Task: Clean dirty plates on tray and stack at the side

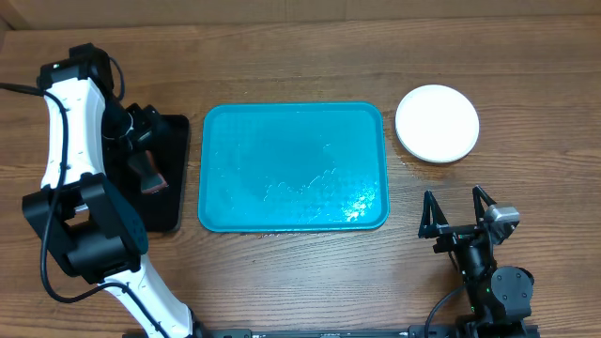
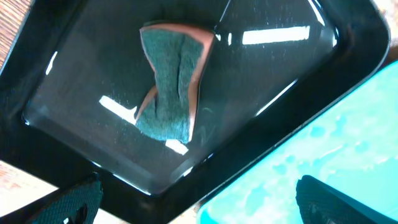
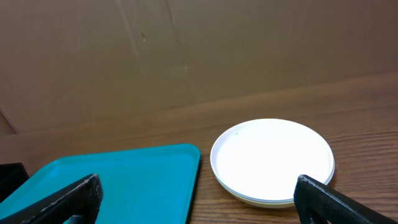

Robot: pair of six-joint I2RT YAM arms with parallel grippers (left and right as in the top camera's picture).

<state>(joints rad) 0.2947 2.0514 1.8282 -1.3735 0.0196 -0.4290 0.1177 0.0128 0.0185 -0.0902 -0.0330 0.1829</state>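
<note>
The teal tray (image 1: 293, 167) lies mid-table with no plates on it; it also shows in the right wrist view (image 3: 118, 183) and the left wrist view (image 2: 329, 162). A stack of plates with the white one on top (image 1: 437, 123) stands to the tray's right, also in the right wrist view (image 3: 272, 158); the lower plates show only as thin rims. My left gripper (image 1: 141, 127) is open and empty above the black tray; its fingers (image 2: 199, 202) hang over that tray's middle. My right gripper (image 1: 458, 214) is open and empty, near the front edge, below the stack.
A narrow black tray (image 1: 161, 174) lies left of the teal tray; a green and orange sponge (image 2: 169, 84) lies in it. A cardboard wall (image 3: 199, 50) stands behind the table.
</note>
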